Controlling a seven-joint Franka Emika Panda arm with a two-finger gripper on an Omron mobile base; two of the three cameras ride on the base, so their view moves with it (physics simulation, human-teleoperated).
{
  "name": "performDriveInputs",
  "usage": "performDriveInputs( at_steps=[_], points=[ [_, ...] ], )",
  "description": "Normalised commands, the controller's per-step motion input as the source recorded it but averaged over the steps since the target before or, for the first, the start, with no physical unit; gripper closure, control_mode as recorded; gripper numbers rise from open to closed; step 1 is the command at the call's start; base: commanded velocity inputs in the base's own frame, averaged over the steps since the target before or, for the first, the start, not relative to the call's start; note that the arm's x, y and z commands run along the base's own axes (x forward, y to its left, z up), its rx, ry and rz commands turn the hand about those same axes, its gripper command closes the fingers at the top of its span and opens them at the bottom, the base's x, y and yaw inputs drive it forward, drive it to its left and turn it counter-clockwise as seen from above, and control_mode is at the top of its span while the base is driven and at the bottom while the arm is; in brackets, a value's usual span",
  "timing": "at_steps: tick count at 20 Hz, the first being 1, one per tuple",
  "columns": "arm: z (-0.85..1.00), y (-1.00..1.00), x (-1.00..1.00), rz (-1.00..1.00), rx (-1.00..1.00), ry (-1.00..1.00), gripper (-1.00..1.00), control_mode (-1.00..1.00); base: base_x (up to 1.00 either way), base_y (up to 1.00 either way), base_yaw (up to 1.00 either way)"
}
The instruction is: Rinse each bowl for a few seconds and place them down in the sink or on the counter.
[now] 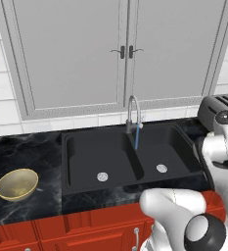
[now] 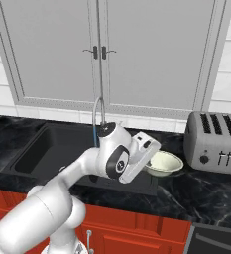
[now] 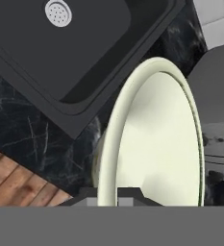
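In the left base view the arm's white links fill the lower right corner, and the hand itself is hidden behind them. On the counter (image 1: 22, 152), left of the sink (image 1: 86, 162), the tan-gold bowl (image 1: 17, 184) is seen resting upright, well apart from the basin edge. A thin blue stream is seen falling from the faucet (image 1: 133, 113) into the sink near the divider between the two basins, each basin with a round silver drain.

From the right base view the arm is shown rising from the lower left, bent at the elbow, with the wrist turned so that the hand reaches rightward and slightly down toward the pale cream bowl (image 2: 163, 163). This bowl is seen on or just above the counter at the sink's right edge, between the sink and a grey toaster (image 2: 214, 142); whether it touches the worktop cannot be told. The gripper (image 2: 149, 159) is at the bowl's near rim, its fingertips covered by the hand.

In the hand view the pale bowl's rim and inside are seen edge-on, very close, cut off at the bottom. Two dark fingers (image 3: 87, 196) are seen flanking the rim, so the jaws appear closed on the bowl, though the contact is largely hidden. Beyond it, a sink corner and one drain (image 3: 58, 13) are visible.
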Motion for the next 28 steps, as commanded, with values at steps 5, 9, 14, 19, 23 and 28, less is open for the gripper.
performDriveInputs(
  at_steps=[5, 9, 14, 19, 23, 28],
  points=[
    [-0.03, -0.25, 0.0, -0.03, 0.09, 0.08, 1.0, -1.0, 0.0, 0.0, 0.0],
    [-0.18, -0.16, 0.01, 0.0, 0.06, 0.09, 1.0, -1.0, 0.0, 0.0, 0.0],
    [-0.26, -0.02, 0.03, 0.02, -0.01, 0.01, 1.0, -1.0, 0.0, 0.0, 0.0],
    [-0.31, 0.0, 0.09, 0.05, -0.04, -0.02, 1.0, -1.0, 0.0, 0.0, 0.0],
    [-0.43, 0.0, 0.05, 0.08, -0.06, -0.07, 1.0, -1.0, 0.0, 0.0, 0.0],
    [-0.34, -0.09, 0.11, 0.08, -0.02, -0.04, 1.0, -1.0, 0.0, 0.0, 0.0]
  ],
)
